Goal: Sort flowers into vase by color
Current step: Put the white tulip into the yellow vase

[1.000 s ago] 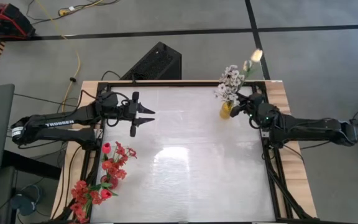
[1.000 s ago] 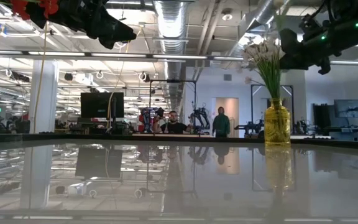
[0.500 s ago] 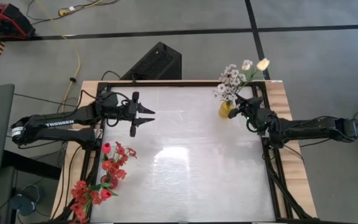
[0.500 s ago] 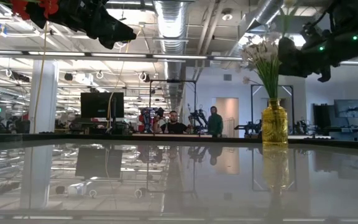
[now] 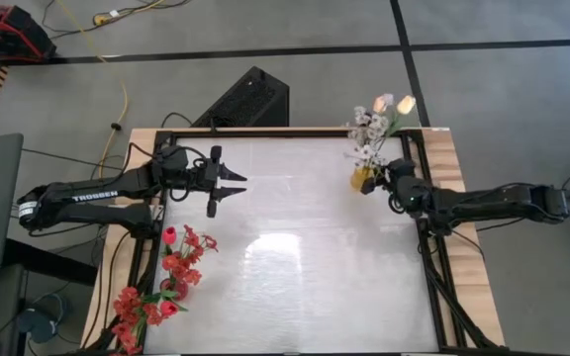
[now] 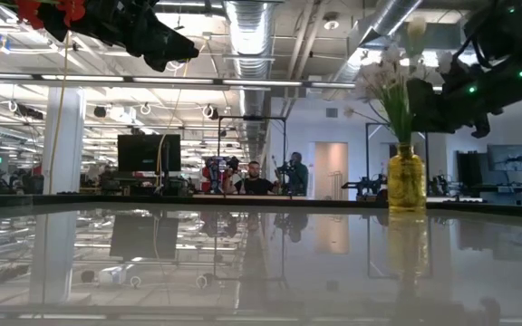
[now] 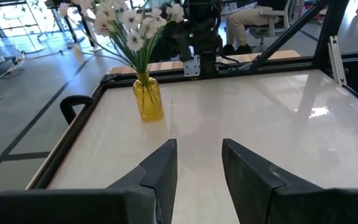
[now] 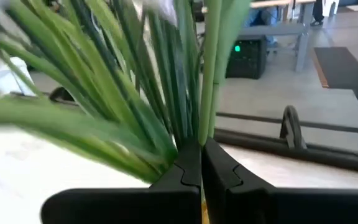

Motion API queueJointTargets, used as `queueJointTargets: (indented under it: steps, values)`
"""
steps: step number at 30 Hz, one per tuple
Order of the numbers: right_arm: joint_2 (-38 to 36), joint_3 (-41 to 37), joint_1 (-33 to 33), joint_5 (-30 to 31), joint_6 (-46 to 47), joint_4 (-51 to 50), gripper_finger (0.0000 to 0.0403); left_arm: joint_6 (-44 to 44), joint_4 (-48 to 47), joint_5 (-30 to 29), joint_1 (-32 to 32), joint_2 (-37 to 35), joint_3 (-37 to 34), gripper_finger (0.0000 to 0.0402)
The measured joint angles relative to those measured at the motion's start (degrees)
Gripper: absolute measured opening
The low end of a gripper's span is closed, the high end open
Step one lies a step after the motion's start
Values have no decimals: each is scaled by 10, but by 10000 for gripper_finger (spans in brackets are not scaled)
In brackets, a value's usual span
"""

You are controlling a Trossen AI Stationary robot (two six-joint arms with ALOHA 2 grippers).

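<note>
Your right gripper is clamped on a tulip stem, stem upright, blossoms leaning toward 1 o'clock over the yellow vase. Your left gripper waits partly open, empty.

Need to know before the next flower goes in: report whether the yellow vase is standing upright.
Upright. The yellow vase stands straight on the table, stems rising from its neck.

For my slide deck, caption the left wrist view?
Open left gripper faces a yellow vase of white flowers across the table.
</note>
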Motion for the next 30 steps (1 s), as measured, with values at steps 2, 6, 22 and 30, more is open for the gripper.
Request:
queueJointTargets:
  steps: [2,6,22,30]
  values:
    - [13,0,0,0,5,1,21,0,0,0,0,0,0,116]
    - [36,0,0,-2,22,2,21,-1,0,0,0,0,0,116]
    - [74,1,0,-7,30,2,102,-2,0,0,0,0,0,116]
    - [59,36,0,-67,-9,-71,139,-5,0,0,0,0,0,116]
